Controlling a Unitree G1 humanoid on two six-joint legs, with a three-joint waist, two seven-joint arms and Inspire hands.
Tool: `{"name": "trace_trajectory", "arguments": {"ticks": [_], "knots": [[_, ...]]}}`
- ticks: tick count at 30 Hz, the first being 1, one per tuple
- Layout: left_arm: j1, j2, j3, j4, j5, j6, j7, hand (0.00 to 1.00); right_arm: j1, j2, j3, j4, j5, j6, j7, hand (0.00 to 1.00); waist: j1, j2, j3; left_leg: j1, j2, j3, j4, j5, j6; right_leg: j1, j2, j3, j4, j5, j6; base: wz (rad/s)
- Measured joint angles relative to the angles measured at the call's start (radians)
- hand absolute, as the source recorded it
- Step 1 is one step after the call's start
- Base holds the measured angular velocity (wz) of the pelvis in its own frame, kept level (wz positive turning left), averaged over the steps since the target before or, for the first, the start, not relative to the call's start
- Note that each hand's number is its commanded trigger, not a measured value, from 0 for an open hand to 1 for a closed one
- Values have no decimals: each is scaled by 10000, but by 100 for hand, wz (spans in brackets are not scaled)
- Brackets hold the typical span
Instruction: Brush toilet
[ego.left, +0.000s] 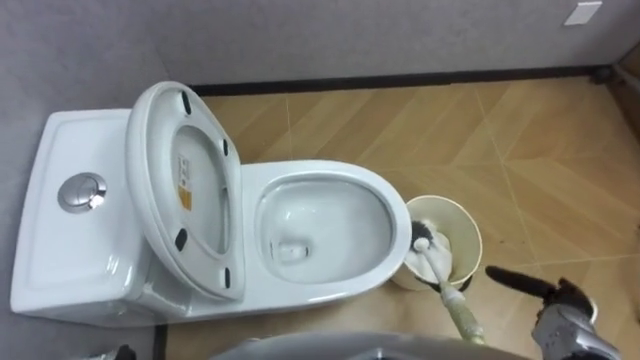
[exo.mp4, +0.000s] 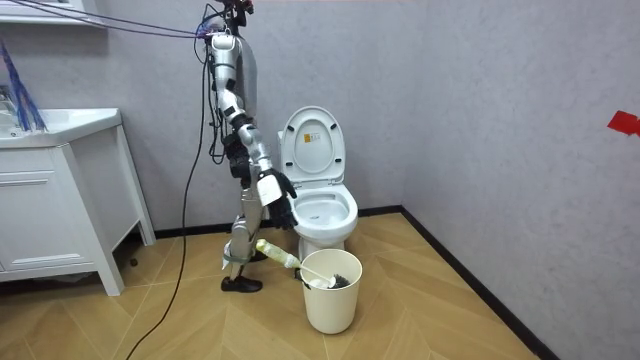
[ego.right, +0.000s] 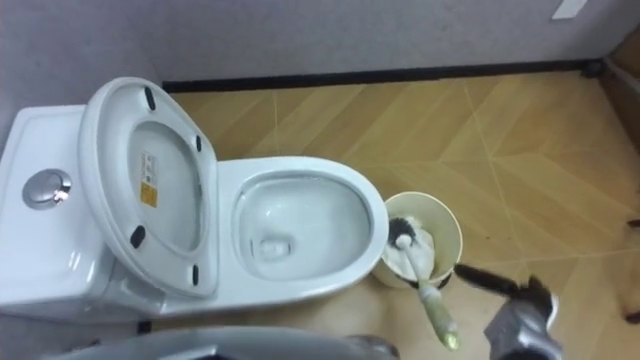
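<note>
The white toilet (ego.left: 365, 200) stands with its seat and lid (ego.left: 185, 190) raised against the tank, and its bowl is bare. To its right a cream bucket (ego.left: 472, 238) holds the toilet brush (ego.left: 428, 250) head down. The brush's pale green handle (ego.left: 463, 320) leans out over the near rim. My right hand (ego.left: 562, 312) is low at the right, open, with one dark finger (ego.left: 512, 279) stretched toward the handle and a gap between them. In the room view I stand beside the toilet (exo.mp4: 322, 212), right hand (exo.mp4: 276, 190) above the handle (exo.mp4: 277, 252).
The tank (ego.left: 60, 245) with its round chrome flush button (ego.left: 80, 193) is at the left against the grey wall. Wood-pattern floor (ego.left: 520, 140) spreads to the right of the bucket. A white vanity cabinet (exo.mp4: 55, 200) stands behind me in the room view.
</note>
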Motion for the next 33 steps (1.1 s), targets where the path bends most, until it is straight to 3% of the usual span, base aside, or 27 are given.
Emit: {"name": "trace_trajectory", "arguments": {"ticks": [3,6,9,12,15,17,21,25,28,33], "knots": [[-461,46,-185,5,-305,-262,12,0,-374,-52,589,100,-254,-197,-74,0,251,28,41,-477,55,1,67,2,4,-433,6,-88,31,83,-36,2],[-820,47,-537,35,-747,-599,55,0,-966,-136,1118,686,-654,-473,-86,0,224,169,123,-1131,66,-257,457,6,11,-819,11,-347,60,172,-39,19],[-1073,48,-781,38,-1005,-968,98,0,-1317,-178,1136,1244,-776,-652,-105,0,293,331,87,-1804,80,-360,711,45,77,-1376,-4,-518,285,188,-50,17],[-1469,40,-1153,29,-1205,-988,201,0,-1562,-387,1518,1877,-758,-776,-159,0,422,547,141,-2557,89,-579,1060,84,137,-1982,-24,-703,543,221,-81,17],[-1790,14,-1349,53,-1680,-1057,206,0,-2099,-480,1612,2844,-798,-786,-140,0,511,628,150,-3391,100,-703,1370,174,211,-2891,-164,-797,1114,209,-90,11],[-2076,-4,-1586,55,-1897,-1050,208,0,-2435,-602,1671,3269,-758,-773,-134,0,529,695,201,-3895,78,-790,1558,247,285,-3436,-250,-812,1475,206,-90,10],[-2808,-144,-1957,12,-2158,-1110,207,0,-2860,-933,1736,3637,-743,-773,-143,0,725,735,377,-5069,-16,-797,2219,334,469,-4690,-541,-817,2439,28,-54,6],[-3090,-177,-2437,-323,-2876,-1202,241,0,-2818,-1063,1930,3650,-633,-785,-212,0,736,715,398,-6100,-290,-813,2666,396,660,-5964,-898,-771,3526,-307,45,12],[-3145,-173,-2696,-483,-3116,-1242,241,0,-2813,-1101,2135,3938,-650,-767,-220,0,741,722,401,-6628,-420,-807,2805,528,761,-6596,-1093,-773,3962,-337,57,11],[-2998,-170,-3075,-963,-3314,-1239,280,0,-2839,-1260,2669,4041,-587,-767,-201,0,784,757,389,-7517,-446,-789,3206,602,797,-7525,-1241,-780,4501,-365,-3,2]]}}
